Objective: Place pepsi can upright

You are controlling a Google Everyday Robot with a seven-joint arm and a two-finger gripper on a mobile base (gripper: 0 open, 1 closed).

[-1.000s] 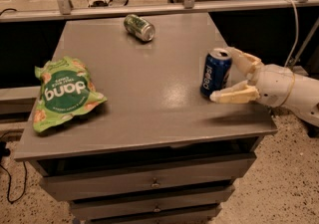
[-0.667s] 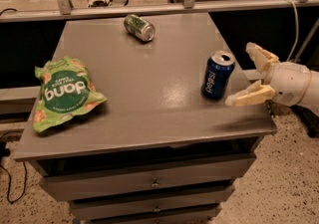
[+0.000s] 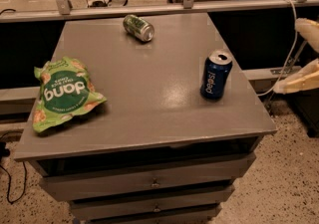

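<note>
The dark-blue pepsi can (image 3: 216, 75) stands upright near the right edge of the grey cabinet top (image 3: 149, 83), silver top end up, white lettering facing me. My gripper (image 3: 304, 54) is at the right edge of the view, off the side of the cabinet and well clear of the can. Its two pale fingers (image 3: 299, 82) are spread apart and hold nothing.
A green can (image 3: 138, 27) lies on its side near the back edge of the top. A green snack bag (image 3: 64, 92) lies at the left. Drawers are below the top. A metal rail and a cable run behind and to the right.
The gripper has drawn back from the pepsi can to the right, off the cabinet. The can stays standing upright.
</note>
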